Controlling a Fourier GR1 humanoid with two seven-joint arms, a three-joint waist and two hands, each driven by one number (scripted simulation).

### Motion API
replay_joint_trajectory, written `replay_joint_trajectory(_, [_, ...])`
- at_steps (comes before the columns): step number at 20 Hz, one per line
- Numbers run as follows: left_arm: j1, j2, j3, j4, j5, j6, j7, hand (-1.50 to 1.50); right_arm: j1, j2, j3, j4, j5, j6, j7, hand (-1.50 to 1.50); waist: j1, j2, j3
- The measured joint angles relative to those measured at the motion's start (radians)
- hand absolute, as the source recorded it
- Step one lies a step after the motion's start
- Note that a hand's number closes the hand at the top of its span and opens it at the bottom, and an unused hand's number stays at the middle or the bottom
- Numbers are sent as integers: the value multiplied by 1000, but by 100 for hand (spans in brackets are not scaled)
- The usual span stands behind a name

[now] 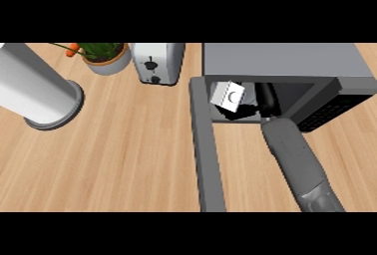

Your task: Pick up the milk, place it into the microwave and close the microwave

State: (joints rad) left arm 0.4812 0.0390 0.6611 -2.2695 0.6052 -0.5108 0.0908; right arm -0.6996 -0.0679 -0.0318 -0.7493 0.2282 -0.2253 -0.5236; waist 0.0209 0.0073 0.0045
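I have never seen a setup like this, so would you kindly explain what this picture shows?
This single picture looks steeply down from a humanoid robot's head onto a wooden counter. The grey forearm is the robot's right arm; its black robot hand reaches into the open microwave, whose door swings out toward us. A white milk carton sits tilted inside, beside the hand; whether it is being gripped is hidden. Also on the counter: a toaster, a potted plant and a tall white cylinder. The left hand is out of view.

A single grey forearm (294, 159), smooth and rounded, widens near the lower edge into a paler, creased-looking section. At its far end sits a glossy black hand (267, 99).
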Motion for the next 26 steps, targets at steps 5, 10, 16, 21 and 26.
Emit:
replay_joint_trajectory(5, [-14, -1, -3, 8, -6, -16, -4, -150, -134, -16, -35, 199, 45, -90, -32, 150, 19, 6, 1])
replay_joint_trajectory(10, [-55, 8, -21, 8, -17, 2, 16, -150, -231, -40, -72, 351, 64, -145, -68, 150, 37, 16, 1])
replay_joint_trajectory(16, [-75, 19, -27, 26, -16, -10, 15, -150, -293, -72, -98, 456, 90, -259, -96, 150, 62, 29, 4])
replay_joint_trajectory(21, [-94, 23, -43, 38, -28, -13, 21, -150, -327, -103, -95, 514, 130, -381, -116, 150, 81, 44, 5])
replay_joint_trajectory(26, [-109, 29, -54, 51, -36, -20, 23, -150, -351, -142, -82, 570, 169, -455, -120, 150, 99, 53, 2])
